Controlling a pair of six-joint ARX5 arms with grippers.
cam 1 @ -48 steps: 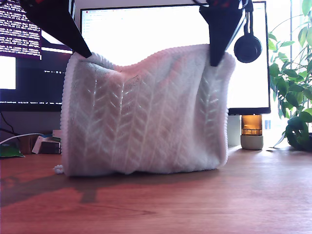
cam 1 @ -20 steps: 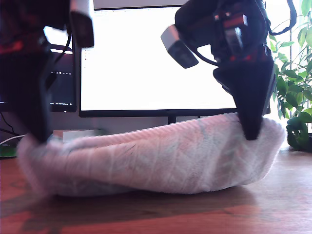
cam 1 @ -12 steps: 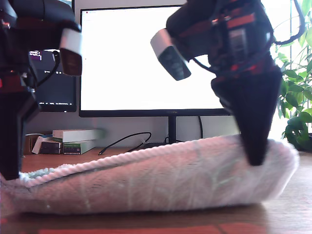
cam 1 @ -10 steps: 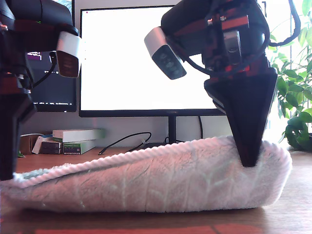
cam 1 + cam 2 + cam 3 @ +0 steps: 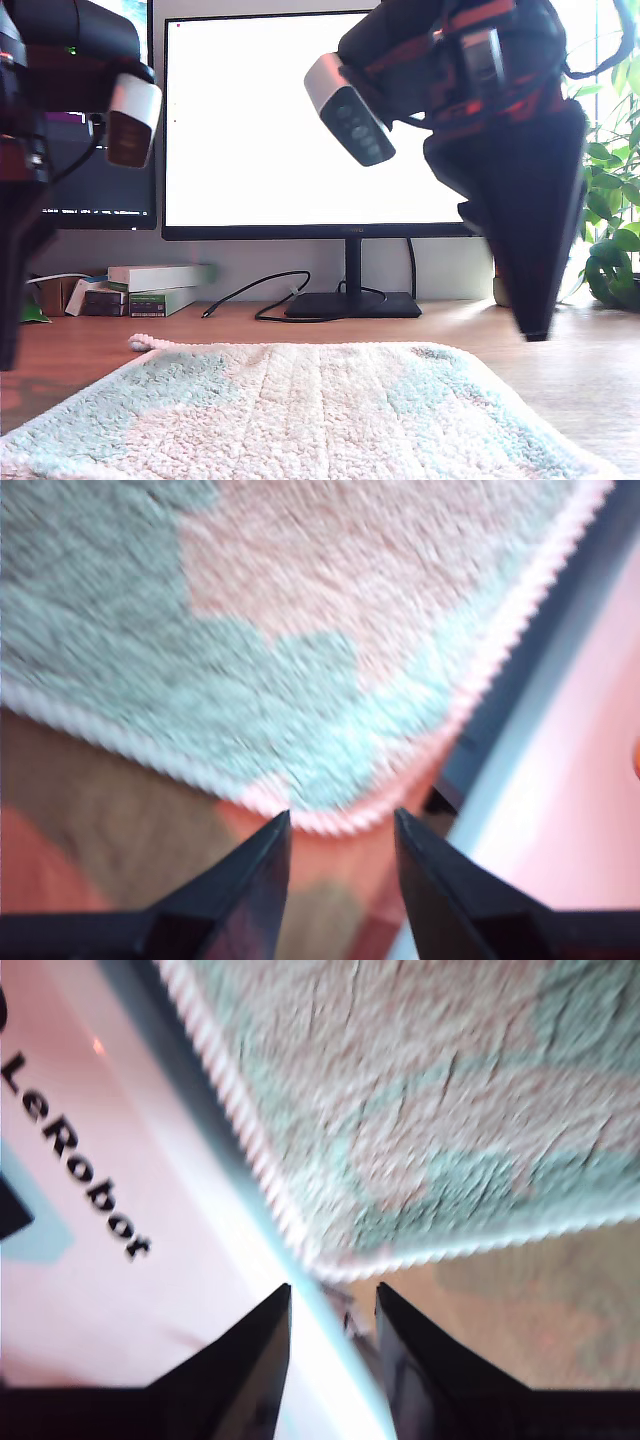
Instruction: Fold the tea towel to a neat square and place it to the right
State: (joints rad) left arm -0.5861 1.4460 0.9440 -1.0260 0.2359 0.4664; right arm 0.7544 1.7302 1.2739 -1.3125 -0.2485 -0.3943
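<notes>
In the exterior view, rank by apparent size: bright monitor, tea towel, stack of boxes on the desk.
1. bright monitor
2. tea towel, cropped and near the camera, so unsure against the monitor
3. stack of boxes

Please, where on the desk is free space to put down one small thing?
Bare wood lies between the tea towel and the monitor stand, and at the exterior view's right, toward the plant. The towel fills the front.

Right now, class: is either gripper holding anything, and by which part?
Nothing is held. My first gripper and my second gripper are open, above corners of the tea towel, which lies flat.
</notes>
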